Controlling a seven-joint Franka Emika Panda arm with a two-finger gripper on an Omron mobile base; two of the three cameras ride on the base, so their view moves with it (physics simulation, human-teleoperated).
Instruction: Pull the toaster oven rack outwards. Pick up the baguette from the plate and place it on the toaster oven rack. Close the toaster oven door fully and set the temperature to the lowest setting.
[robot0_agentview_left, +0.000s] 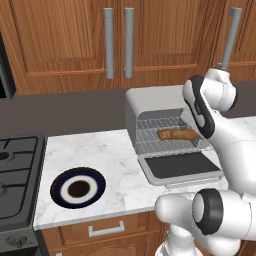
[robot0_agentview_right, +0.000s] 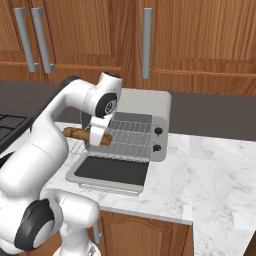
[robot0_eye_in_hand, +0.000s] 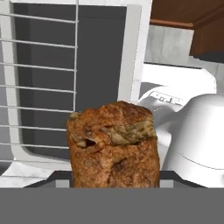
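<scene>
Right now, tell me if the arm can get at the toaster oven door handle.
Probably yes: the toaster oven door lies open flat, its handle at the front edge uncovered, but the fingers seem occupied with the baguette over the rack.

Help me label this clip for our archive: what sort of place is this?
A rendered home kitchen: a marble-look counter under wooden cabinets, a black stove at its end, and a toaster oven with its door down and a baguette at its rack.
</scene>
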